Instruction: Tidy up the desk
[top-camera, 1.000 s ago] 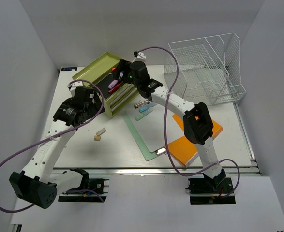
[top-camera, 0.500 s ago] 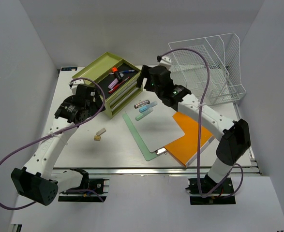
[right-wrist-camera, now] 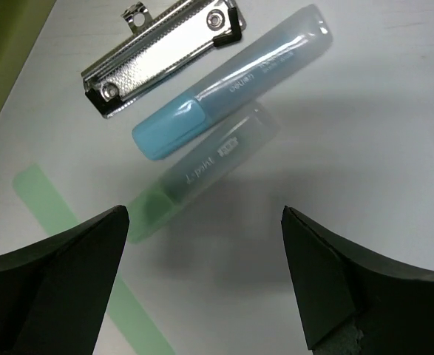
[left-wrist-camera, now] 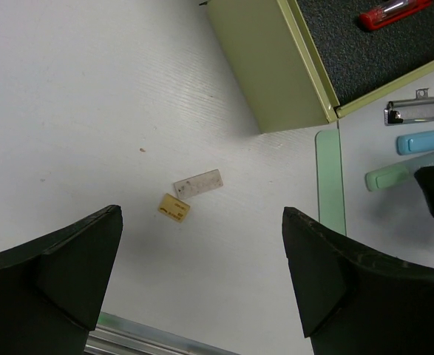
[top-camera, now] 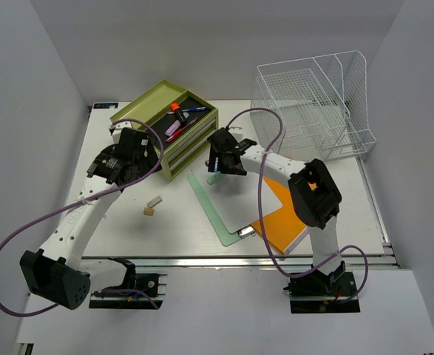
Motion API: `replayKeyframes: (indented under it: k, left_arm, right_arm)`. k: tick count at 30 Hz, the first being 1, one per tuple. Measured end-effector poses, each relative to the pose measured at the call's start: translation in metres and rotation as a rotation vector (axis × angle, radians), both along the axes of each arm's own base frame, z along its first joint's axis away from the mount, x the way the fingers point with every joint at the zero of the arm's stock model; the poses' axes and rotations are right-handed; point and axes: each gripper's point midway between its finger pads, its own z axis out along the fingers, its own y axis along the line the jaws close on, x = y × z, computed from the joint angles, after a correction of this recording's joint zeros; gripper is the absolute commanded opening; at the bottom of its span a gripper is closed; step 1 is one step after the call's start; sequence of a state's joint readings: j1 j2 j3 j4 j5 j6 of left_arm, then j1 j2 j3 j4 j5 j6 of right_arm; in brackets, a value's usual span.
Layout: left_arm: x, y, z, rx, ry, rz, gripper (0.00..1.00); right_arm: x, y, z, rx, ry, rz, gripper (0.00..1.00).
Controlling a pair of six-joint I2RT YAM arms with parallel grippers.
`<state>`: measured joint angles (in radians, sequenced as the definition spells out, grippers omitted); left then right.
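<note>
Two claws, both spread wide and holding nothing: left gripper [left-wrist-camera: 202, 222] above the bare white desk [top-camera: 120, 222], near a pale tag [left-wrist-camera: 197, 183] and a yellow tag [left-wrist-camera: 174, 208], beside the olive drawer box [top-camera: 165, 129]; right gripper [right-wrist-camera: 204, 214] low over a blue highlighter [right-wrist-camera: 224, 85], a green highlighter [right-wrist-camera: 202, 170] and a metal clip [right-wrist-camera: 165, 55], all three lying side by side. Under everything the desk, silver rail [top-camera: 239, 260] at its near edge, carrying also a green clipboard [top-camera: 208, 207], an orange notebook [top-camera: 276, 229] and, at far right, a white wire rack [top-camera: 313, 103].
</note>
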<state>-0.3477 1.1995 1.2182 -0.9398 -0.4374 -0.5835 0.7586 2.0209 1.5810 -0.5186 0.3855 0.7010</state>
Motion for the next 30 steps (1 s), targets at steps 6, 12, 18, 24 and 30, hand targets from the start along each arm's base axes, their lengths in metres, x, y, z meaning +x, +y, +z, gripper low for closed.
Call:
replayKeyframes:
  k: [6, 12, 18, 24, 30]
  left_arm:
    - [-0.008, 0.003, -0.005, 0.000, 0.003, 0.000, 0.98]
    - [-0.012, 0.004, -0.004, 0.000, -0.001, 0.001, 0.98]
    - [-0.011, 0.006, -0.004, 0.005, -0.004, 0.007, 0.98]
    - [-0.011, 0.005, -0.004, -0.001, -0.005, 0.014, 0.98]
    - [-0.011, 0.005, -0.004, -0.008, -0.007, 0.019, 0.98]
  right_arm:
    - [0.008, 0.007, -0.029, -0.019, 0.030, -0.027, 0.89]
    - [0.013, 0.004, -0.034, -0.034, 0.013, -0.059, 0.86]
    - [0.008, -0.014, -0.048, -0.095, 0.002, -0.089, 0.76]
    - [0.003, -0.027, -0.048, -0.115, -0.016, -0.105, 0.39]
    - [-0.010, -0.040, -0.046, -0.129, -0.009, -0.106, 0.07]
